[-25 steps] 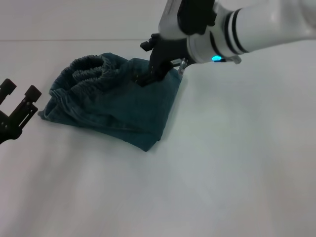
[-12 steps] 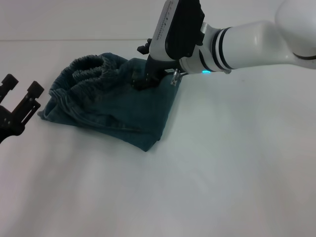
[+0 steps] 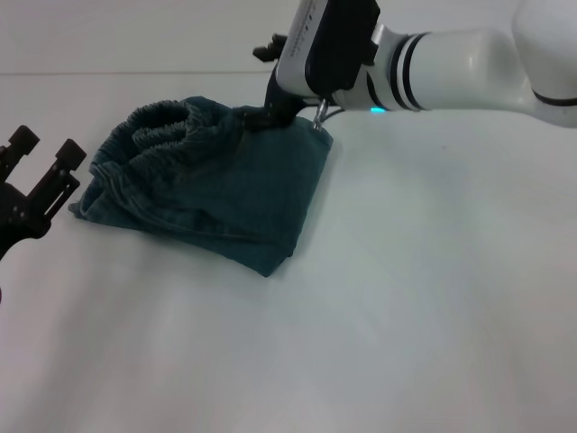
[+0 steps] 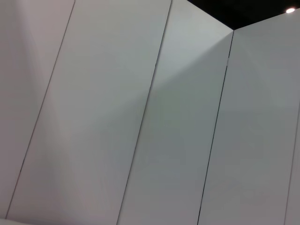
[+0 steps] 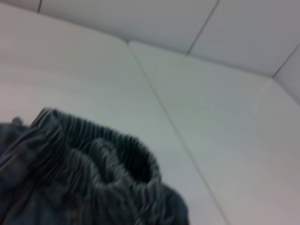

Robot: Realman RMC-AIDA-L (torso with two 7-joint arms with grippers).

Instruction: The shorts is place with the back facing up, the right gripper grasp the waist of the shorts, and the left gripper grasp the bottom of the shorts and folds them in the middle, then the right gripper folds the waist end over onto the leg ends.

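From my remote station, the left hand (image 3: pixel 41 158) sits at the near left edge of the head view, its two black prongs spread apart and holding nothing, just beside the folded shorts (image 3: pixel 212 185) but not touching them. The shorts lie bunched on the white worktop (image 3: pixel 406 298), left of centre, teal denim doubled over with the ruffled waist (image 3: pixel 167 122) heaped at the far left of the bundle. I can read no print, label or writing on the fabric from here. At the bundle's far right corner, the right hand (image 3: pixel 261 117) reaches down from its white arm with black rings and a green light; whether its prongs pinch cloth I cannot tell. The right wrist view shows the gathered waistband (image 5: pixel 108 159) close up; the left wrist view shows only wall panels (image 4: pixel 140 131).
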